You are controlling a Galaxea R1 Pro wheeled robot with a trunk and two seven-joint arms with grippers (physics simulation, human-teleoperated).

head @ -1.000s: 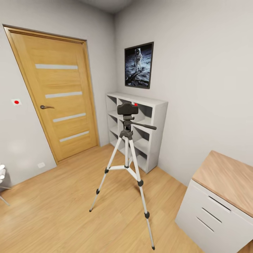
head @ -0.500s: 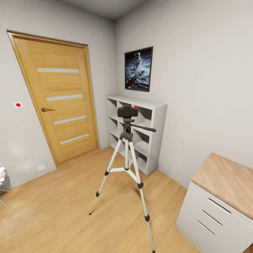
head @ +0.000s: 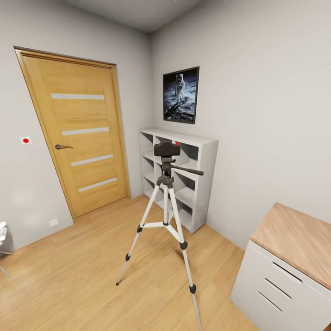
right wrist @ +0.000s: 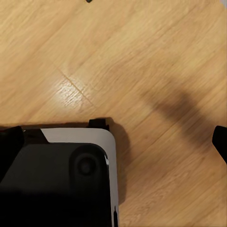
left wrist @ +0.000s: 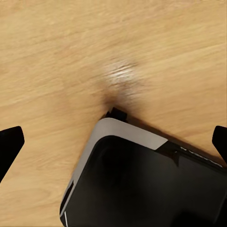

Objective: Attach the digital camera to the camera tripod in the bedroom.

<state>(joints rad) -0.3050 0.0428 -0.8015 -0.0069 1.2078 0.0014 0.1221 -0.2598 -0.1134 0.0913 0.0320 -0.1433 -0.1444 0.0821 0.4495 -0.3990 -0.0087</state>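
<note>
The camera tripod [head: 165,225] stands on the wood floor in the middle of the bedroom, its silver-white legs spread. On its dark head sits the digital camera [head: 166,148], black with a red button [head: 176,143] on top. The tripod's side handle [head: 188,170] sticks out to the right. In the left wrist view my left gripper [left wrist: 113,142] hangs open over the floor, its fingertips [left wrist: 9,142] far apart and nothing between them. My right gripper [right wrist: 115,139] is likewise open above the floor, with one fingertip [right wrist: 220,140] at the frame's edge.
A wooden door [head: 78,138] is shut at the back left. A white cube shelf [head: 204,184] and an astronaut picture [head: 180,95] are behind the tripod. A wood-topped desk [head: 294,239] stands near right. My dark base [left wrist: 142,184] shows below both grippers.
The whole head view has shifted: the room sits slightly lower and farther in the picture, so the camera moved. The tripod and digital camera have not moved in the room.
</note>
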